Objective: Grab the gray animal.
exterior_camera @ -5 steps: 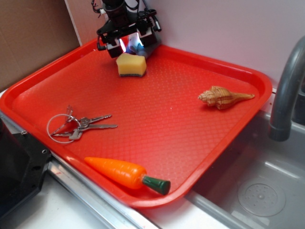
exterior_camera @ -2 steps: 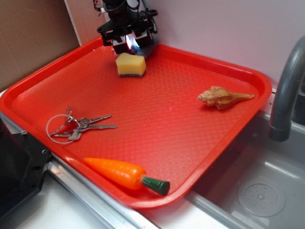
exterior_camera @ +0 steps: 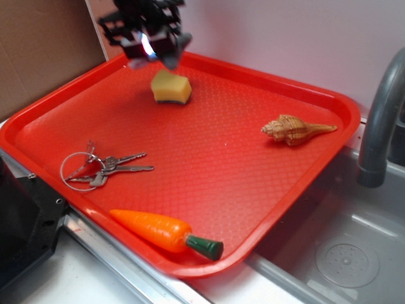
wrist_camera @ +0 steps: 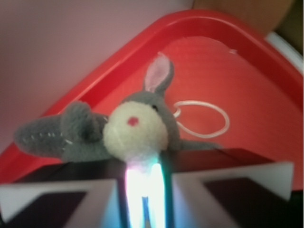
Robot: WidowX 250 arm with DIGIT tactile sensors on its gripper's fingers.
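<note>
Gray animal [wrist_camera: 135, 130] looks caught in my gripper [exterior_camera: 147, 39], which hangs above the red tray [exterior_camera: 329, 101] at its eleven o'clock corner.

Plush head and pink ear fill the wrist view, pressed right at the fingertips with the glow beneath; I judge the fingers clenched on the toy, grab done, lift in hand; exterior view shows only parts of the toy; yellow sponge [exterior_camera: 171, 87] sits just beside, toward five o'clock, seashell [exterior_camera: 297, 130] well apart at three; next I need only hold firm and rise clear.
</note>
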